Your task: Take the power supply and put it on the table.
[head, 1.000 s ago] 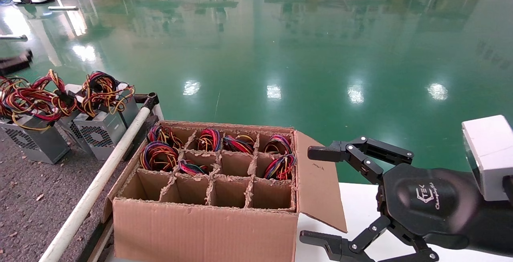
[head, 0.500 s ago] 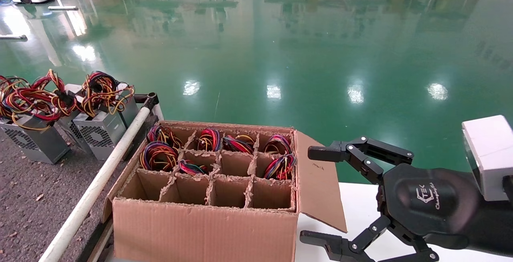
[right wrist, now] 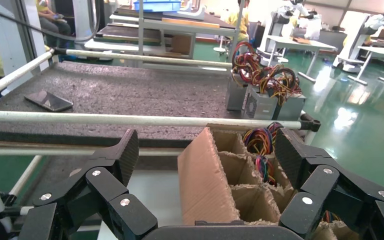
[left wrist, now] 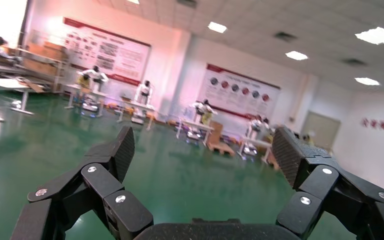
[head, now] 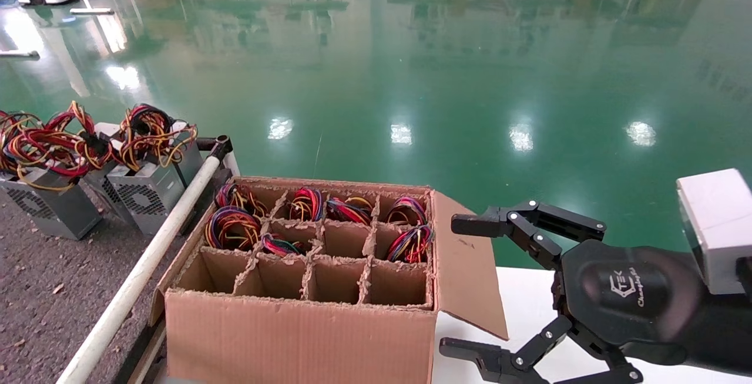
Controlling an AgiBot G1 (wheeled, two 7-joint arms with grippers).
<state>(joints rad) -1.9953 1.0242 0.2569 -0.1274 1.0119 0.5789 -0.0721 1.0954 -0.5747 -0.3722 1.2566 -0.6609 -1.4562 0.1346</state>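
Glossy green floor behind; rough dark table (head: 41,307) left, box (head: 305,290) at centre.
Torn cardboard dividers hold coiled wire bundles, which could snag a lift. Perforated metal power supply (head: 50,208) already stands on the table, well apart from the right gripper (head: 470,290), open and empty beside the box flap. Left gripper (left wrist: 202,160) open, aimed at the room, away from the work.
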